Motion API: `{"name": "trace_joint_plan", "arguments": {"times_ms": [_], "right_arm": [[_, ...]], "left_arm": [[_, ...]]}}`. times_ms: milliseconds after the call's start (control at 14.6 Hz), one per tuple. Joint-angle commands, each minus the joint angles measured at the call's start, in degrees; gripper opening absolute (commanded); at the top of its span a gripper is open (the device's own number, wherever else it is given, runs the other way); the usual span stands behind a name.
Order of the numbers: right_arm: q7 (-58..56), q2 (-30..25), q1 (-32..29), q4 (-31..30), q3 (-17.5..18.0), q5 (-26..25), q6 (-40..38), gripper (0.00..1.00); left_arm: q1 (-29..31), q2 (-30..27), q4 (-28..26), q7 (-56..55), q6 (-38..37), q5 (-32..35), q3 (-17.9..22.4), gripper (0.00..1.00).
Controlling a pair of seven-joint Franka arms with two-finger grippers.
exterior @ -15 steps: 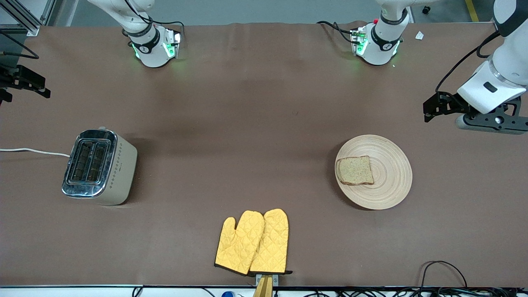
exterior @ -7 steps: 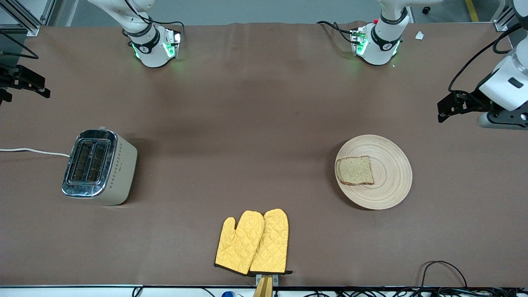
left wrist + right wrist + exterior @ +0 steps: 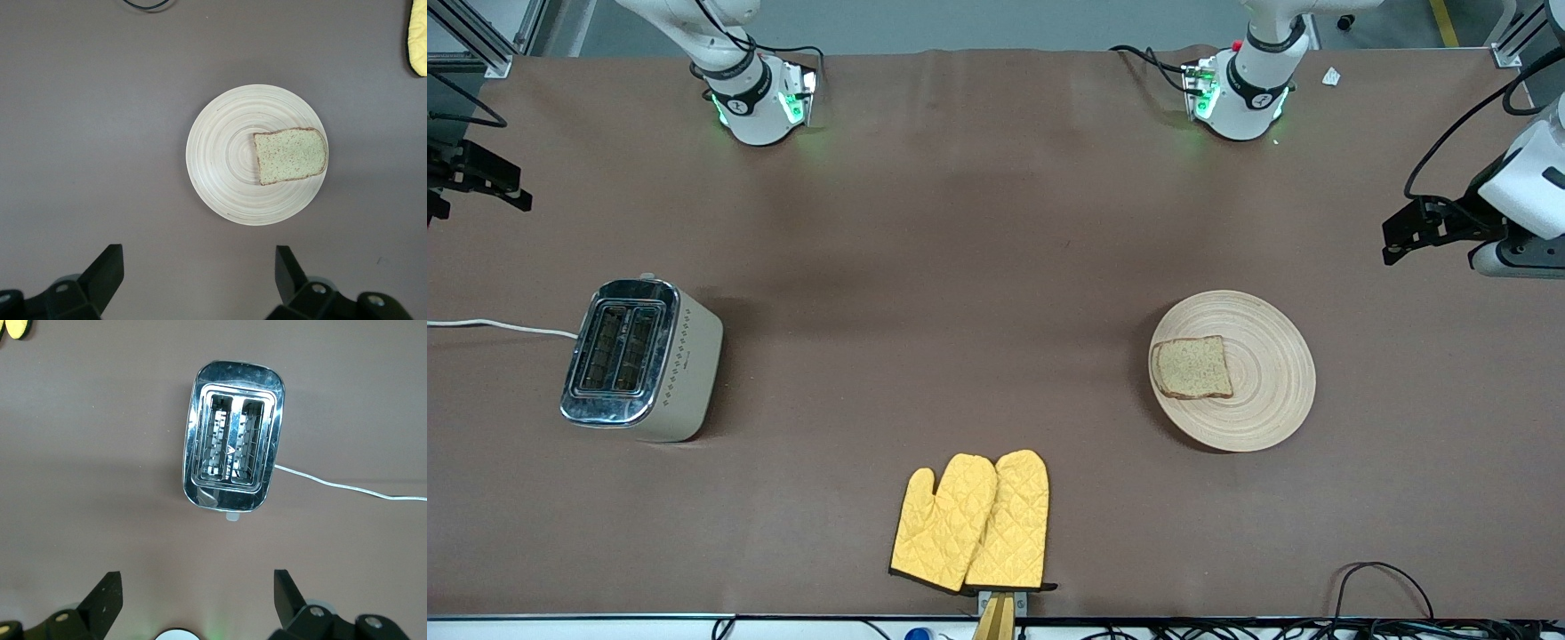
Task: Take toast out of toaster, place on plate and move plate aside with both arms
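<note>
The toast (image 3: 1192, 367), a pale slice with a brown crust, lies flat on the round beige wooden plate (image 3: 1272, 373), on the part of the plate toward the right arm's end. Both show in the left wrist view: the toast (image 3: 291, 155) on the plate (image 3: 220, 160). My left gripper (image 3: 1396, 236) is open and empty, high over bare table at the left arm's end, apart from the plate; in its own view (image 3: 199, 277) the fingers stand wide apart. My right gripper (image 3: 489, 178) waits open and empty, up in the air at the right arm's end; it shows in its own view (image 3: 198, 600).
A chrome and beige two-slot toaster (image 3: 640, 358) stands toward the right arm's end, its slots empty (image 3: 233, 443), with a white cord (image 3: 498, 327). Two yellow oven mitts (image 3: 971, 520) lie near the table's front edge. Cables (image 3: 1387, 587) lie at the front corner.
My left gripper has drawn away from the plate toward the left arm's end of the table. The toast, plate and right arm have not moved.
</note>
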Motion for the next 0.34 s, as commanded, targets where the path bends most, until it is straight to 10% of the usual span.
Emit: {"name": "trace_joint_plan", "arguments": {"times_ms": [0,274], "right_arm": [[-0.57,-0.24,-1.08,-0.15,0.64,-0.32,-0.39,1.00],[-0.57,-0.24,-1.08,-0.24,0.64,-0.32,-0.47,1.00]], "left_arm": [[0.05,0.30,0.65,-0.53,0.04,-0.68,0.37,1.00],[0.32,1.88,3.91,-0.62,-0.31,-0.77,0.37,1.00]]}}
